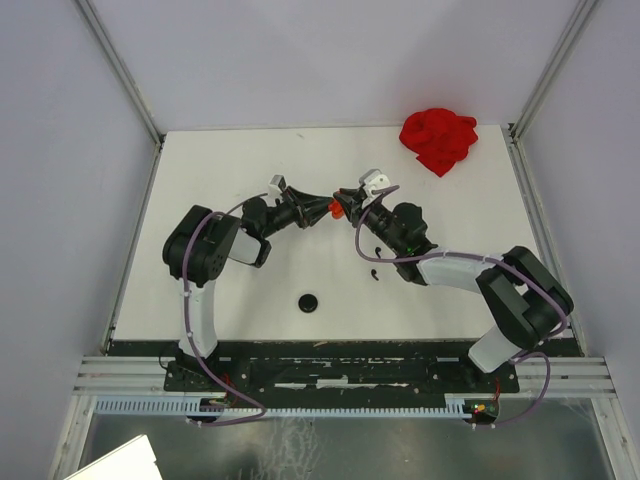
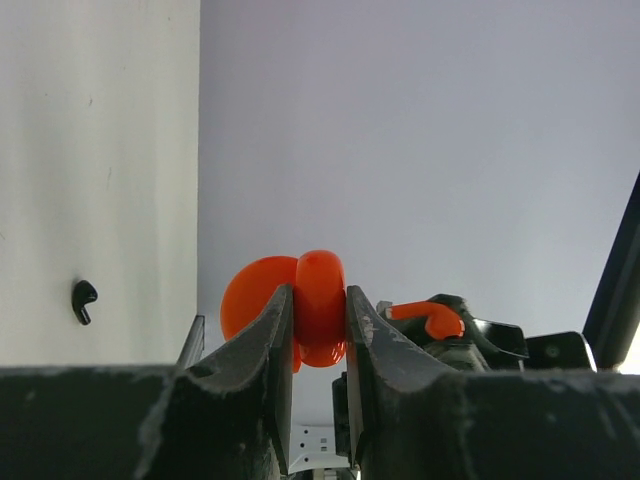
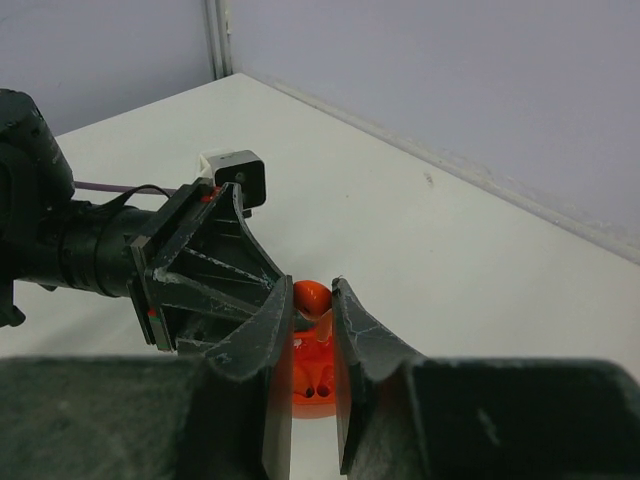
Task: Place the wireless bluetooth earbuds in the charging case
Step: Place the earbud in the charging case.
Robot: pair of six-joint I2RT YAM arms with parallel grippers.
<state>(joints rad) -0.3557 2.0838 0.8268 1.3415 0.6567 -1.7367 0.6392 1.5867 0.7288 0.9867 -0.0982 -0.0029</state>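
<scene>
Jaws of left gripper (image 2: 320, 300) pinch the open red charging case (image 2: 255, 295); right gripper (image 3: 312, 305) is closed narrowly on the case's lid (image 2: 427, 318). Best to swing the lid fully open, then let go.

The top view looks down on the whole counter (image 1: 250, 170) from above and behind the arm bases. The wrist views sit close behind the left end effector (image 2: 320, 300) and the right end effector (image 3: 312, 295). They face each other and share the red charging case (image 2: 320, 275).
</scene>
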